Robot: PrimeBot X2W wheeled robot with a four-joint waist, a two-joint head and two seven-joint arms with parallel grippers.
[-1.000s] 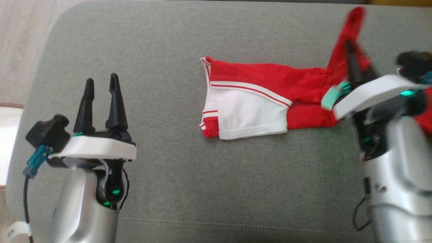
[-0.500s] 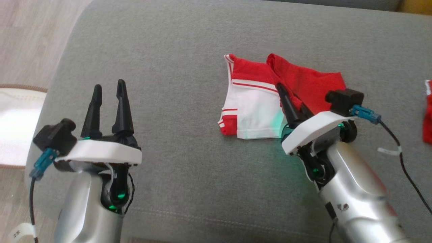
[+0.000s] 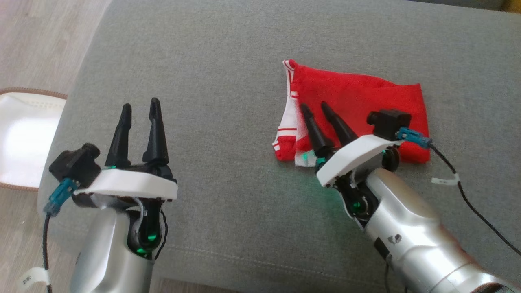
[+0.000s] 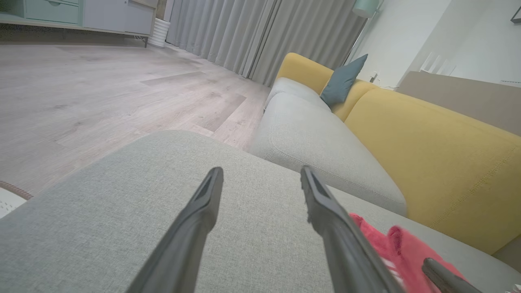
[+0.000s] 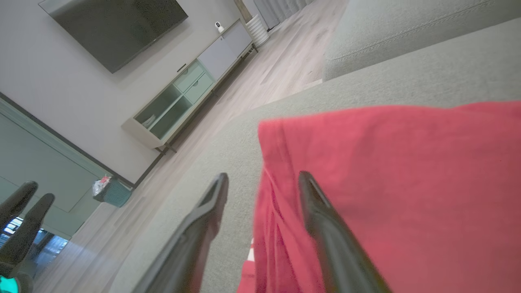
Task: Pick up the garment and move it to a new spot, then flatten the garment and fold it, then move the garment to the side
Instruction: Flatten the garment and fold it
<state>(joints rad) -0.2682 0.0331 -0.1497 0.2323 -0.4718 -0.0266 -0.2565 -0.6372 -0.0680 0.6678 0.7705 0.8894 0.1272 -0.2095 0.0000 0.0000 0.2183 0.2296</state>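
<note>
The garment point(image 3: 358, 99) lies folded on the grey cushion point(image 3: 224, 81), a red panel laid over its white sleeve, whose striped trim peeks out along the left edge. My right gripper point(image 3: 316, 106) hovers over the garment's left part with its fingers spread and nothing between them. The right wrist view has the red garment point(image 5: 399, 183) under and beside the right gripper point(image 5: 262, 178). My left gripper point(image 3: 140, 106) stands open over bare cushion, well left of the cloth. In the left wrist view the left gripper point(image 4: 261, 171) is open, and the garment point(image 4: 390, 244) shows at the lower right.
A white, brown-rimmed object point(image 3: 24, 142) lies on the wooden floor point(image 3: 40, 40) left of the cushion. A yellow sofa back point(image 4: 427, 150) and a blue pillow point(image 4: 342, 81) stand beyond it. A cable point(image 3: 468, 195) trails from the right wrist camera.
My right gripper carried the raised red end leftward over the white sleeve, laid it down and opened. The garment now lies folded in half. The head camera shifted; the left gripper stayed open.
</note>
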